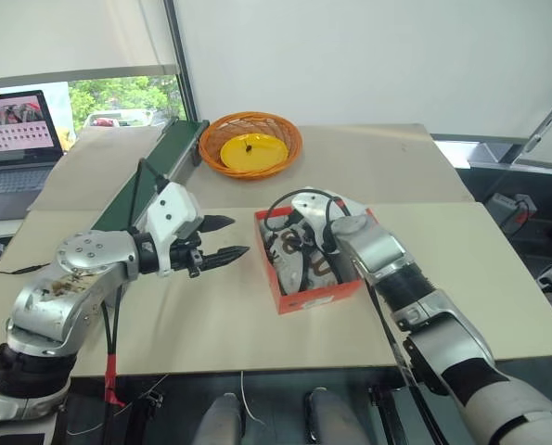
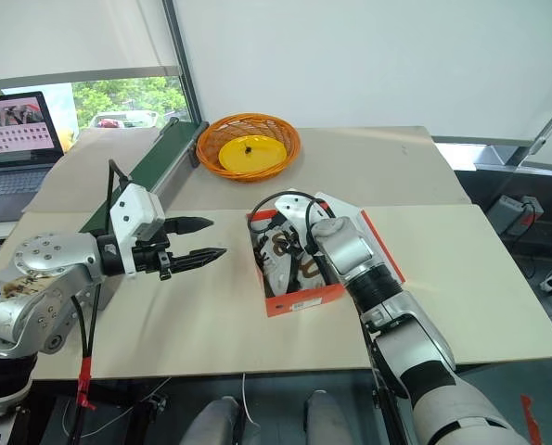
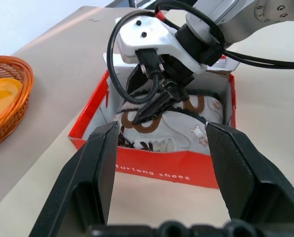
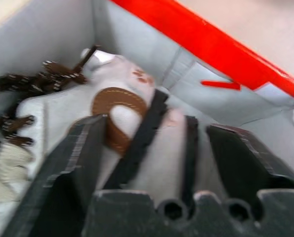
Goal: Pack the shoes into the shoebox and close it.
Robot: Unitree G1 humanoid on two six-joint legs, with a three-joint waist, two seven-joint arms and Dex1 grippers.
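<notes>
The red-orange shoebox (image 1: 309, 299) stands open in the middle of the table, its lid (image 2: 388, 248) folded back on the right side. The white shoes (image 3: 179, 129) with brown markings and dark laces lie inside it. My right gripper (image 4: 151, 123) reaches down into the box just over a shoe (image 4: 137, 106); its fingers (image 4: 77, 158) stand wide apart and open. It also shows from the left wrist, right gripper (image 3: 154, 106) dipping onto the shoes. My left gripper (image 1: 224, 237) hovers above the table left of the box, open and empty, pointing at it.
A round orange wicker basket (image 1: 250, 144) holding a yellow plate sits at the back. A dark green strip (image 1: 155, 167) runs along the back left, behind my left arm. A laptop (image 1: 16, 139) stands at the far left. Bare tabletop lies around the box.
</notes>
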